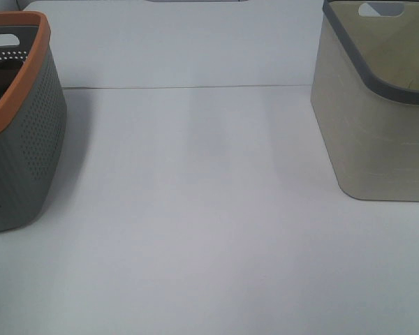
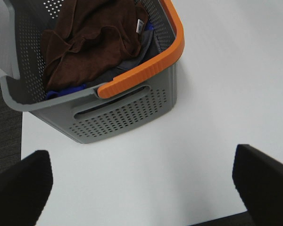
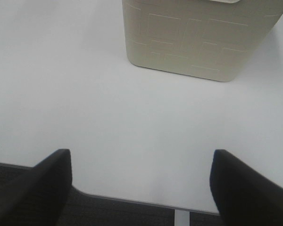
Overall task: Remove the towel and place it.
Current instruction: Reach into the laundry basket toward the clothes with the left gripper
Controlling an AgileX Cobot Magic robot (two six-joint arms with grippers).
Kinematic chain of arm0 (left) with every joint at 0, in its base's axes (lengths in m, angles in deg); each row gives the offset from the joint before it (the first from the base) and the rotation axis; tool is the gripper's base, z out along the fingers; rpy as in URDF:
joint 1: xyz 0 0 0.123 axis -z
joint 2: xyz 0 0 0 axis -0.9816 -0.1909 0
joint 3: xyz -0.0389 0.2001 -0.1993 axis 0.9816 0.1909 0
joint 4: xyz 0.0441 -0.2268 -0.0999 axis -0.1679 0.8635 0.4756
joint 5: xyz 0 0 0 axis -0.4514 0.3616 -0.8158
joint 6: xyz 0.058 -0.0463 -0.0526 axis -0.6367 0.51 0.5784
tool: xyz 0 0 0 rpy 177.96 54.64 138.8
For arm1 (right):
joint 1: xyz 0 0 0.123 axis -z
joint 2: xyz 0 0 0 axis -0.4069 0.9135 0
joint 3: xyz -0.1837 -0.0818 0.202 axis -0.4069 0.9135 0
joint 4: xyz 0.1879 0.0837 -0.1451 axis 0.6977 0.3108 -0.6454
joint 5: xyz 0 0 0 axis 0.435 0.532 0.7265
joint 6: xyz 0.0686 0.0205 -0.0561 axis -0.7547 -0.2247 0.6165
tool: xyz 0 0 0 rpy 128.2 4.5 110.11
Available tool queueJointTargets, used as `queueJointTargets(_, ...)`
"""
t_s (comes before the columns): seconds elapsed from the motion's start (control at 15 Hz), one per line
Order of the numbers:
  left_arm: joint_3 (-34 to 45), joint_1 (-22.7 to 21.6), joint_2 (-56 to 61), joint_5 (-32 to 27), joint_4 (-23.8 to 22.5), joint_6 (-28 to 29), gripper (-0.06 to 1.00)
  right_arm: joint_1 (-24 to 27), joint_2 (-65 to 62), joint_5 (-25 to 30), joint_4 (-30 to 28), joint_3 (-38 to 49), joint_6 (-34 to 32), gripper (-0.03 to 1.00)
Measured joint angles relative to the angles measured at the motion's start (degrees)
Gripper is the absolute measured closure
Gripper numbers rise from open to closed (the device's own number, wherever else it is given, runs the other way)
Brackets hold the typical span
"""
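Towel (image 2: pixel 89 44) lies crumpled in the grey basket (image 2: pixel 127 115) at the desk's (image 1: pixel 195 223) left.
Blue cloth (image 2: pixel 61 92) peeks out beneath it; left claw (image 2: pixel 144 186) spread wide, holding nothing; right claw (image 3: pixel 144 186) likewise, facing the beige basket (image 1: pixel 377 139).

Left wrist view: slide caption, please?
Crumpled maroon-brown terry towel lies in grey perforated orange-rimmed basket; open left pincer clear of it.
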Motion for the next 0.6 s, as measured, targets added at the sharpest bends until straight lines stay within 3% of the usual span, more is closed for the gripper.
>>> queueJointTargets(0.2, -7.33, 0.00, -10.03, -2.01, 0.06, -6.25, -0.05, 0.00, 0.00, 0.00, 0.00, 0.00, 0.00, 0.26)
queueJointTargets(0.27, -12.66, 0.00, -18.28, -2.23, 0.06, -9.40, -0.05, 0.00, 0.00, 0.00, 0.00, 0.00, 0.00, 0.26)
queueJointTargets(0.6, -22.63, 0.00, -35.70, -2.41, -0.29, -16.50, -0.05, 0.00, 0.00, 0.00, 0.00, 0.00, 0.00, 0.26)
